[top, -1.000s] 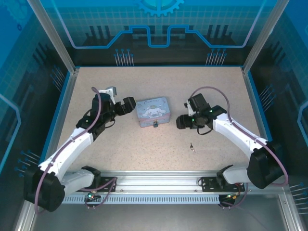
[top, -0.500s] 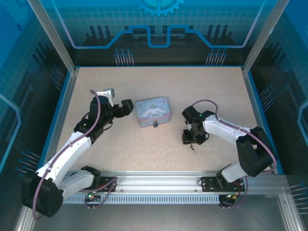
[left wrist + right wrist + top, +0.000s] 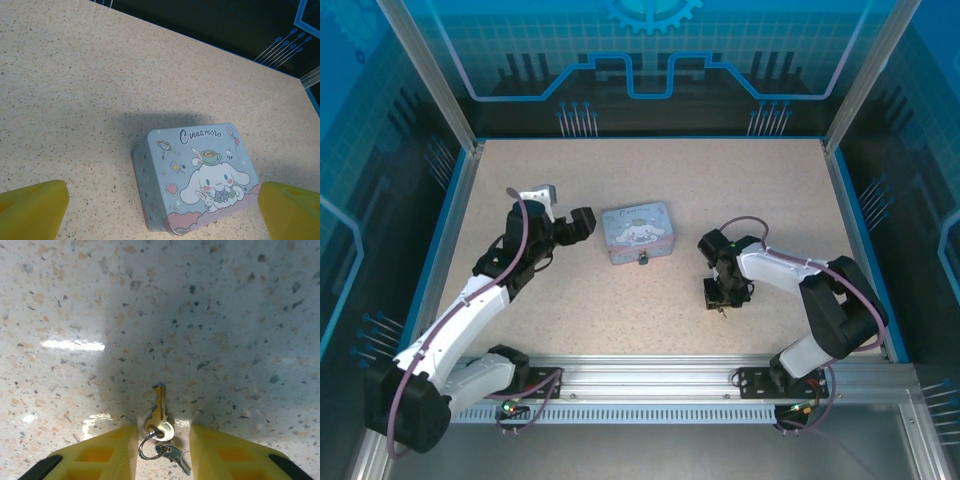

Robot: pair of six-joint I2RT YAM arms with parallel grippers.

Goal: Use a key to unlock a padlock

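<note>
The padlock (image 3: 643, 258) is a tiny dark speck hanging at the near edge of the pale blue tin box (image 3: 638, 231). A brass key (image 3: 159, 411) lies flat on the table, joined by a small ring to a second, silvery key (image 3: 173, 453). My right gripper (image 3: 163, 442) points down at the table, open, and the key's head sits between its yellow fingers (image 3: 102, 455) without being clamped. In the top view the right gripper (image 3: 717, 297) stands just above the key (image 3: 719, 314). My left gripper (image 3: 582, 224) hovers open left of the box (image 3: 200, 175), holding nothing.
The speckled table (image 3: 650, 170) is walled by a blue rim and aluminium posts. A metal rail (image 3: 640, 375) runs along the near edge between the arm bases. From the left wrist, the box's left end faces me and hides the padlock.
My right arm swung from beside the box toward the near edge and dropped its gripper over the key. The left arm barely shifted.
</note>
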